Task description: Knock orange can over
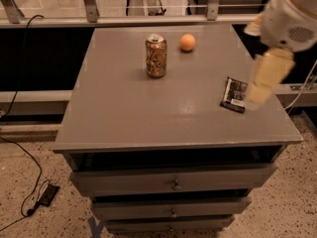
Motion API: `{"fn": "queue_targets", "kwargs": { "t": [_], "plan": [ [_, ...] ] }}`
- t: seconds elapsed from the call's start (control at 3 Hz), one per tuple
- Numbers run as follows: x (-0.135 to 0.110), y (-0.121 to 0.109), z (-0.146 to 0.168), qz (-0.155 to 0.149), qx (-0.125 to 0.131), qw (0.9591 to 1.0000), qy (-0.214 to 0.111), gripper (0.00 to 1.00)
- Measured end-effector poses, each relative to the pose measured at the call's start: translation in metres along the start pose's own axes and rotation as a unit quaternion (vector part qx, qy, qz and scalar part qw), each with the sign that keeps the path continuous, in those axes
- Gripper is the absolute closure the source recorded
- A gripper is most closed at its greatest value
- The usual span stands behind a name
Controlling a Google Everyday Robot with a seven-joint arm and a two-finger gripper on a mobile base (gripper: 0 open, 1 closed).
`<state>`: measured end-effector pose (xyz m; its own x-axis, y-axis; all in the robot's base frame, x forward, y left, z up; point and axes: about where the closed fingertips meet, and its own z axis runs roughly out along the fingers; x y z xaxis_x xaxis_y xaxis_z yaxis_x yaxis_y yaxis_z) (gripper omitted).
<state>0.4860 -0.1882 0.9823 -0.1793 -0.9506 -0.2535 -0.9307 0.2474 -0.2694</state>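
We see the can [156,56] standing upright on the grey surface [148,118], toward the back and a little left of middle. An orange [187,42] lies near it, to its right and further back, not touching. A black packet [234,94] lies flat near the right edge. Our claw [263,81] hangs over that right side, just beside the packet and well apart from the can; it is fully open.

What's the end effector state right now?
End effector: fully open; it is over the table's right edge by the black packet, far from the upright orange can.
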Motion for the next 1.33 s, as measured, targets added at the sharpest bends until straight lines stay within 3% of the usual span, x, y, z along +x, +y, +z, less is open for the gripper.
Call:
{"fn": "queue_targets", "kwargs": {
  "t": [0.33,0.67,1.0,1.33],
  "plan": [
    [-0.077,-0.065,0.055,-0.034,-0.027,0.9965,-0.072,0.0],
    [-0.136,-0.118,0.103,-0.021,-0.044,0.9855,-0.162,0.0],
    [-0.141,-0.138,0.127,-0.009,-0.051,0.9814,-0.185,0.0],
    [-0.141,-0.138,0.127,-0.009,-0.051,0.9817,-0.184,0.0]
  ]
}}
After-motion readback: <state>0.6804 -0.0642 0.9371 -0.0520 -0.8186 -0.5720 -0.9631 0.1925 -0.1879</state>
